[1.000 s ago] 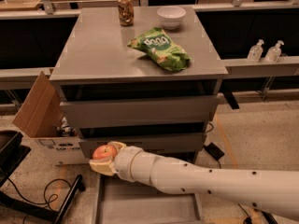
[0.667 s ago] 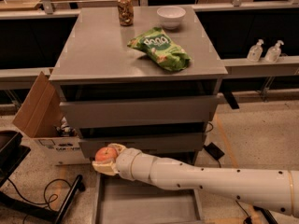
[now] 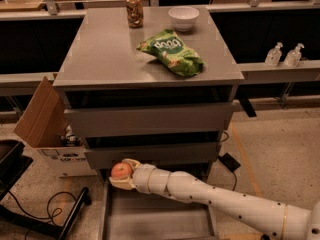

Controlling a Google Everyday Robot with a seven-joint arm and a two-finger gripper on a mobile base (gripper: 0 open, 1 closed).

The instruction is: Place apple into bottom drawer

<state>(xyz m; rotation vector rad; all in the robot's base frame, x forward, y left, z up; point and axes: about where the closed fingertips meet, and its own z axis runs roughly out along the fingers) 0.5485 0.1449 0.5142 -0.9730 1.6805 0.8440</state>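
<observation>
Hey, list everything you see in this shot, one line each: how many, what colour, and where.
Small round red-orange apple: one, red-orange, held over the bottom drawer's back left.
Deep grey metal bottom drawer: one, grey, pulled open near the floor.
Flat-fronted grey upper drawers: two, grey, above it.
Brown drink can: one, brown, cabinet top, rear.
Round white bowl: one, white, right of the can.
Green snack bag: one, green, cabinet top, middle.
Clear pump bottles: two, clear, right ledge.
Brown cardboard box: one, brown, left of the cabinet.
White robot arm: one, white, from lower right.
Gripper: one, jaws shut on the apple.
</observation>
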